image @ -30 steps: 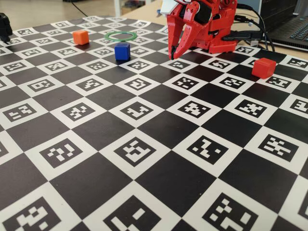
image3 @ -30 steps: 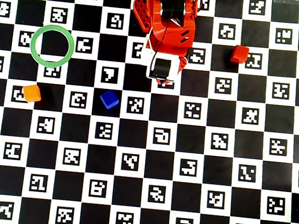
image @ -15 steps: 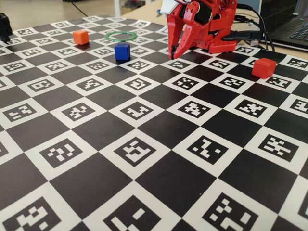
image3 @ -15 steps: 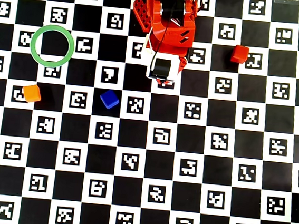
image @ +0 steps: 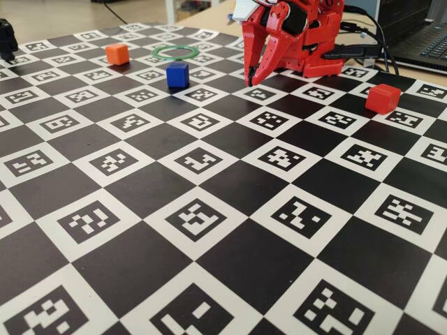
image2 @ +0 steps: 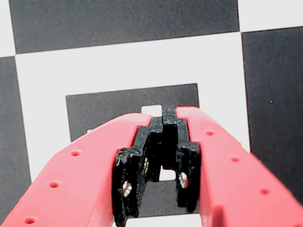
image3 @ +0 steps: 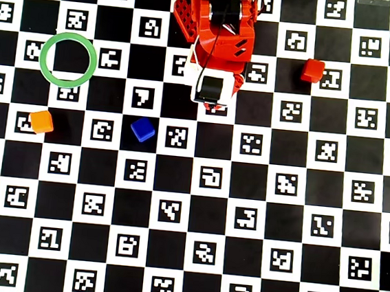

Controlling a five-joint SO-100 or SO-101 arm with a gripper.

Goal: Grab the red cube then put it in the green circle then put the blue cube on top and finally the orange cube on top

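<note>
The red cube (image: 383,98) (image3: 313,70) sits alone on the board, right of the arm in both the fixed and overhead views. The green circle (image: 154,51) (image3: 42,56) lies flat at the far left with bare board inside it. The blue cube (image: 177,74) (image3: 142,129) and the orange cube (image: 117,54) (image3: 41,121) stand near it, apart from each other. My red gripper (image: 250,82) (image2: 163,112) points down just above a white marker square, folded close to the arm base (image3: 217,24). Its jaws are together and hold nothing. No cube shows in the wrist view.
The checkerboard mat (image: 209,209) with printed markers covers the table. A laptop (image: 427,42) and black cables (image: 363,50) lie behind the arm at the right. A black object (image: 5,38) stands at the far left edge.
</note>
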